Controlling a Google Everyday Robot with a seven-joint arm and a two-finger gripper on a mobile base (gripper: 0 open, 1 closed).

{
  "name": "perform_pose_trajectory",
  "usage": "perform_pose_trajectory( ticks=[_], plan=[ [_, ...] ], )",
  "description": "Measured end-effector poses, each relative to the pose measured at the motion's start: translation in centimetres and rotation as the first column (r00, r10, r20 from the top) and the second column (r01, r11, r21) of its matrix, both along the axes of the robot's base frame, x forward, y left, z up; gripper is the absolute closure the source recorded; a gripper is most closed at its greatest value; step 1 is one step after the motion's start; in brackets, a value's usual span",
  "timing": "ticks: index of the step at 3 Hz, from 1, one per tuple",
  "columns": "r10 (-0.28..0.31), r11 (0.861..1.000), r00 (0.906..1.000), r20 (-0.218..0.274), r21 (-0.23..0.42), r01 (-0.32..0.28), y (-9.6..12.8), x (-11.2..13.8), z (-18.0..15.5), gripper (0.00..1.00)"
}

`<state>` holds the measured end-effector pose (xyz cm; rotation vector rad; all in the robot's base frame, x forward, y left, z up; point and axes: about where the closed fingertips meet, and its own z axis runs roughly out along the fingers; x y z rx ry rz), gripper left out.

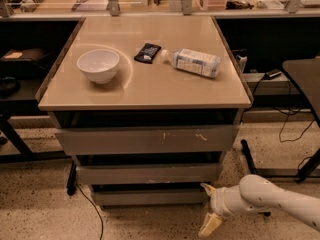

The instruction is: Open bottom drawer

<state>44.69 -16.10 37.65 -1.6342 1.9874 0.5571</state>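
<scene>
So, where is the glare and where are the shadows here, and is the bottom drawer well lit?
Camera view: soft glare lies on the tabletop around the white bowl; dark shadow fills the gap above the bottom drawer, whose front is dim but readable; the gripper, low right beside its corner with fingers open, is brightly lit.

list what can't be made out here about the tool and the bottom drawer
All in the camera view:
- Inside the narrow grey bottom drawer: hidden by its own front.
- Whether the open tan two-finger tool, at that drawer's right end, touches it: the tool itself covers the spot.
- White robot arm: cut off by the right edge.
- Label on the clear plastic bottle: too small.
</scene>
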Motion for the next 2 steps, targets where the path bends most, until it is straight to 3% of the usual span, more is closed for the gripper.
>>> perform_pose_trajectory(
  ticks=[1, 2],
  plan=[
    [-0.068, 0.997, 0.9947, 0.077, -0.018, 0.070, -0.8, 0.2, -3.4, 0.00],
    [-0.166, 0.982, 0.9748, 0.149, -0.060, 0.177, -2.7, 1.7, -7.0, 0.00]
  ],
)
